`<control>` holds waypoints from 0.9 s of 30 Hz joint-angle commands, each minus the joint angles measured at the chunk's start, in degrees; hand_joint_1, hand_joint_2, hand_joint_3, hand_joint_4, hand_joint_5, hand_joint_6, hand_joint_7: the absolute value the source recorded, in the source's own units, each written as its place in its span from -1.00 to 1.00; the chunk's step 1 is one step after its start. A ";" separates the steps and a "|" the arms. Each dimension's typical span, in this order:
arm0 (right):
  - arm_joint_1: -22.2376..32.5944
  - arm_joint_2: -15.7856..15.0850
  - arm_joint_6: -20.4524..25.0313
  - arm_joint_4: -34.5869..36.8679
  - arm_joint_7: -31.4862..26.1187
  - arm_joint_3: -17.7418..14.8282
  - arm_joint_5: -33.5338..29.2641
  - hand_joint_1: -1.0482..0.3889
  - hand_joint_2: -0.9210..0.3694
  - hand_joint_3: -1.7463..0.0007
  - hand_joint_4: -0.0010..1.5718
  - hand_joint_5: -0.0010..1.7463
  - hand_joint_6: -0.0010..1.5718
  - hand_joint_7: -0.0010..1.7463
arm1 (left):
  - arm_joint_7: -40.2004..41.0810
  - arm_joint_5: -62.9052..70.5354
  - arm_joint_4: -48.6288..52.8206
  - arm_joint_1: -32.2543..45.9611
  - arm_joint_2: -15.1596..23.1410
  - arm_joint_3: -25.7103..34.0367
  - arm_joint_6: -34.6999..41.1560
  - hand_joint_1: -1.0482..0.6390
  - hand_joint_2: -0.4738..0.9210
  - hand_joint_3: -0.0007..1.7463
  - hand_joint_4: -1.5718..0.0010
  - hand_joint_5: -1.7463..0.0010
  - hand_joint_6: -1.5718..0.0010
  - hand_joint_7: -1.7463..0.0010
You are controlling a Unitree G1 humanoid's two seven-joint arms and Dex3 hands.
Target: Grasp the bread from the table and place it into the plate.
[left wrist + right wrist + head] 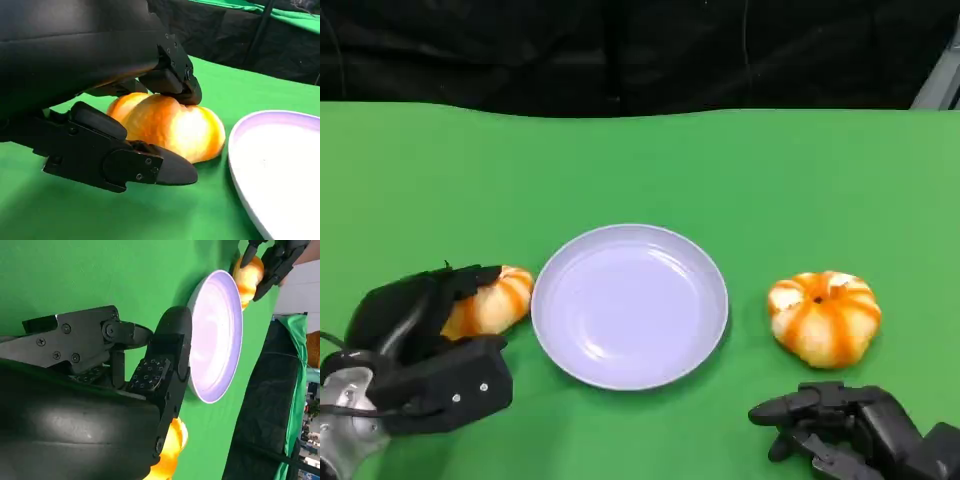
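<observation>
Green tabletop [640, 170], black drape along its far edge.

Plate [630, 305]: pale lilac, round, shallow, lying at mid-tabletop toward the near edge. The left wrist view shows its raised rim from the side.

Bread, left piece [495, 300]: orange-and-cream striped bun, just beside the plate's left rim, resting on the tabletop. Head view shows it half covered by the left robot hand [425, 345]. The left wrist view gives the closer detail: one fingertip [175, 87] touches the top of the bun, a lower finger lies along the cloth beside it, and the bun sits between them, still down on the green surface. The robot hand is around the bun; whether it has a firm hold cannot be told.

Bread, right piece [823, 316]: same striped pattern, whole and uncovered, right of the plate and apart from it.

Right robot hand [840, 425]: at the near right corner, near the right piece but not touching it, fingers apart and holding nothing. The right wrist view shows its padded fingers [150, 375] spread, with the plate beyond them and the left robot hand on the far bun.
</observation>
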 commanded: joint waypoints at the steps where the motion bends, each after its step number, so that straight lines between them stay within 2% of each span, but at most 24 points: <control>1: 0.07 -0.41 -0.38 0.32 -0.15 -0.21 0.11 0.39 -1.00 0.56 0.03 0.30 0.42 -0.69 | -1.42 -0.66 1.33 -0.33 0.28 -0.31 1.10 -0.63 1.00 -0.72 0.48 1.00 0.25 1.00; 13: 0.14 -0.49 -0.12 0.15 -0.10 -0.20 0.07 0.39 -1.00 0.55 0.02 0.29 0.42 -0.69 | -1.86 -0.85 1.54 -0.56 0.25 -0.64 1.43 -0.63 1.00 -0.71 0.48 1.00 0.25 1.00; 14: 0.24 -0.51 -0.13 0.09 -0.06 -0.25 0.15 0.39 -1.00 0.55 0.02 0.29 0.43 -0.69 | -2.31 -1.09 1.79 -0.59 0.11 -0.54 1.35 -0.51 0.97 -0.73 0.49 1.00 0.25 1.00; 15: 0.31 -0.52 -0.14 0.05 -0.03 -0.28 0.22 0.39 -1.00 0.55 0.03 0.30 0.43 -0.69 | -2.68 -1.33 1.98 -0.61 -0.01 -0.46 1.28 -0.25 0.93 -0.83 0.49 1.00 0.24 1.00; 17: 0.38 -0.54 -0.23 0.07 0.06 -0.32 0.32 0.40 -1.00 0.55 0.03 0.30 0.43 -0.69 | -3.16 -1.64 2.20 -0.67 -0.08 -0.52 1.32 -0.01 0.92 -0.93 0.51 1.00 0.24 1.00; 27: 0.46 -0.52 0.25 -0.23 -0.16 -0.31 0.16 0.41 -1.00 0.54 0.02 0.29 0.43 -0.69 | -4.61 -1.94 2.30 -0.72 0.26 -1.08 1.71 0.15 0.96 -0.98 0.56 1.00 0.23 1.00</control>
